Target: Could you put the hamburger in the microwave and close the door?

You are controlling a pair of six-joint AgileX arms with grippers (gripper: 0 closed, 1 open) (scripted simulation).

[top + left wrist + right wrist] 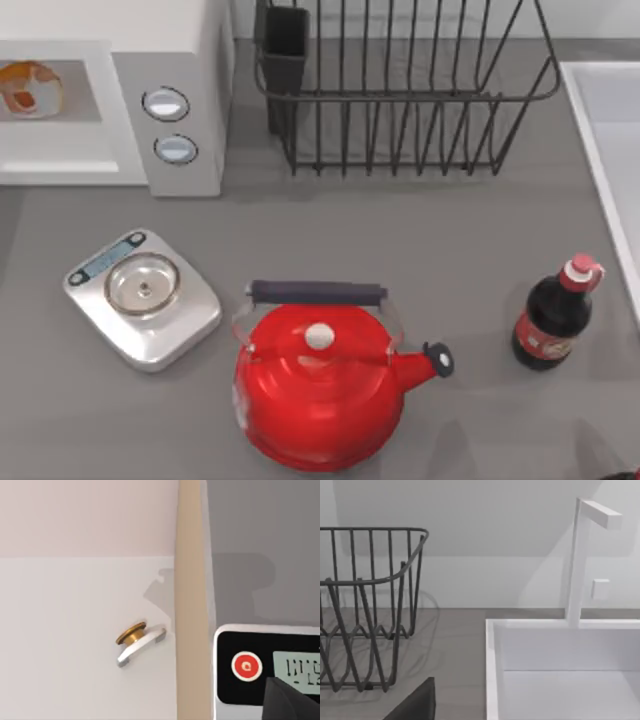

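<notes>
hamburger point(30, 88) seen in microwave point(180, 60) cavity, top view far left. scale point(265, 665) display & a handle point(140, 642) shown by left wrist cam; sink point(492, 670) by right. gripper states: can't tell.

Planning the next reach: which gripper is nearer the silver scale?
Left. The left gripper is on the scale's side, though not over it; the right gripper is far off by the dish rack and sink.

One microwave point(175, 95) with two knobs point(166, 103) — one hamburger point(30, 88) inside. One silver scale point(143, 297), one red kettle point(320, 385), one dark bottle point(553, 325), one wire rack point(400, 90), one sink point(560, 670) — one faucet point(582, 555).
</notes>
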